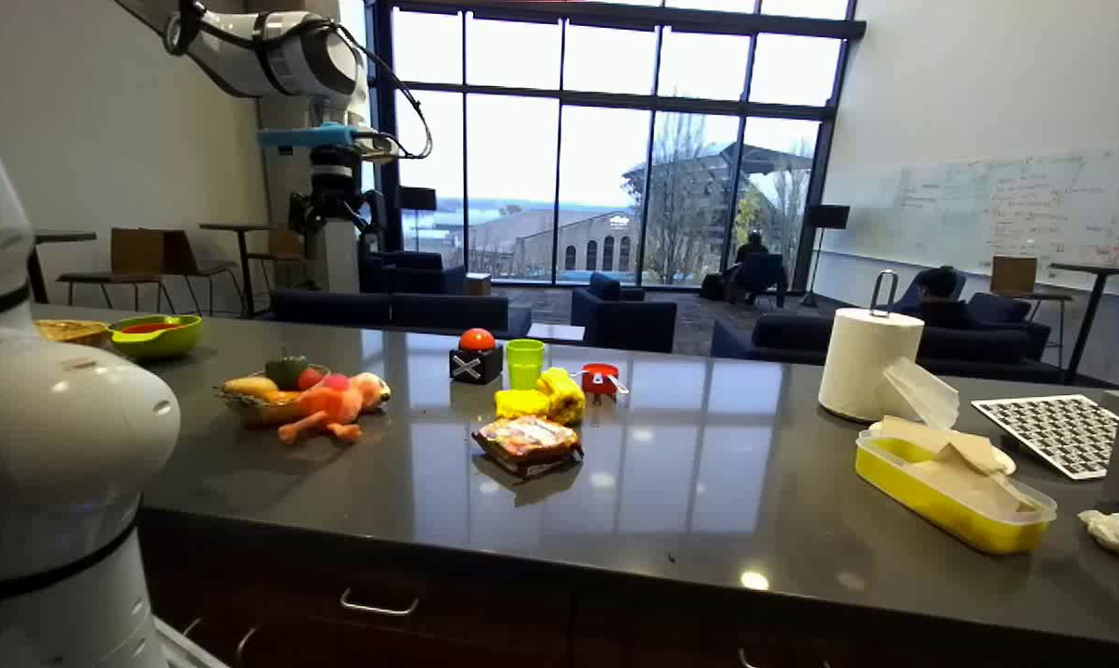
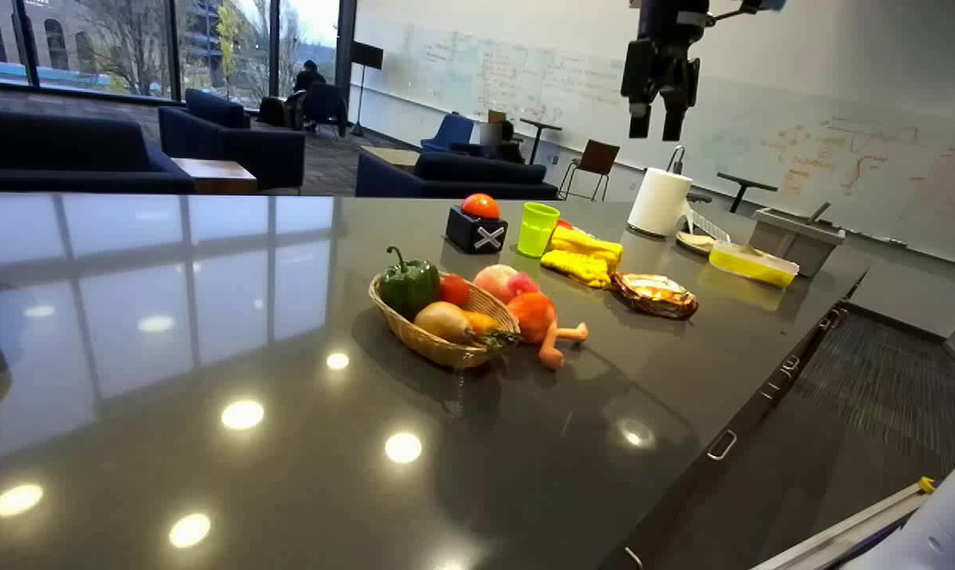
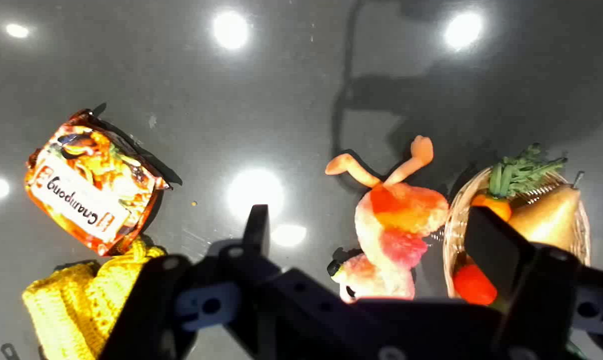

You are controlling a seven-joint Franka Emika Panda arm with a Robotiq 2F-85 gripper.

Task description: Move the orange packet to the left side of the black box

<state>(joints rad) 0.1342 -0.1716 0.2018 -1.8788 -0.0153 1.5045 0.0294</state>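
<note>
Start w/ gripper: hung high over counter, pointing down w/ fingers well apart, holding nothing. In wrist view, see plush toy in gap, so prob. slide across before descending. Judged step: get above orange packet, lying flat on counter at L of wrist view, right by yellow toy, apparently touching it at one corner. Twist to match packet's slant, take across narrower way, keep fingertips off yellow toy. Go low before closing; expect slick, crinkly wrapper, so squeeze lightly & lift straight up. Then swing wide of green cup to L of black box, prob. reckoning L as from drawers. Lay flat w/out bumping orange dome on top. Not yet done, judging by both exterior views: found on drawers' side of yellow toy, not beside black box.

Re views: read packet's print, upside down, only in wrist view, but find no black box or green cup there; locate via both exterior views. See green pepper clearly in basket in an exterior view; lose most of it behind gripper in wrist view.
</note>
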